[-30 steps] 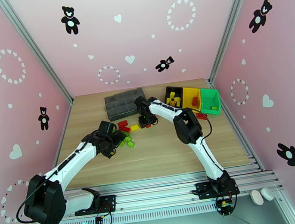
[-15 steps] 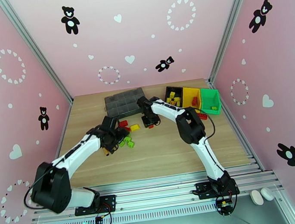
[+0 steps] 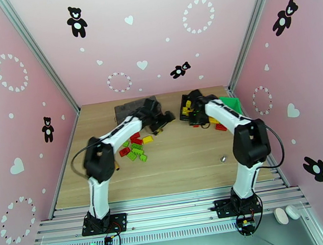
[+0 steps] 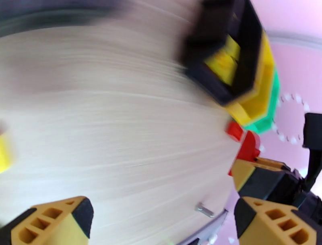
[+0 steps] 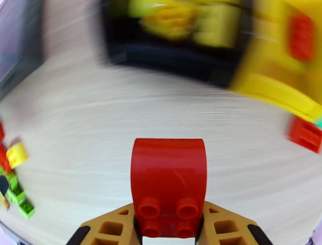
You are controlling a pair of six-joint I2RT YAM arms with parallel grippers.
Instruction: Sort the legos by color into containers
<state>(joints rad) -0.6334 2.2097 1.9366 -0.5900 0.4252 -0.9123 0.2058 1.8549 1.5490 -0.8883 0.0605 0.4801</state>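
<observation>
Right end effector point(image 5: 169, 230), clamping a red lego point(image 5: 168, 177), has reached the 1 o'clock containers point(image 3: 232, 103); left end effector point(image 4: 163, 209) apart.

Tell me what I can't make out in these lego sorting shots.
- Right wrist view: motion blur smears the black bin and yellow bin; their legos can't be counted.
- Top view: the right arm covers most of both.
- Left wrist view: green bin behind the yellow one, inside hidden.
</observation>
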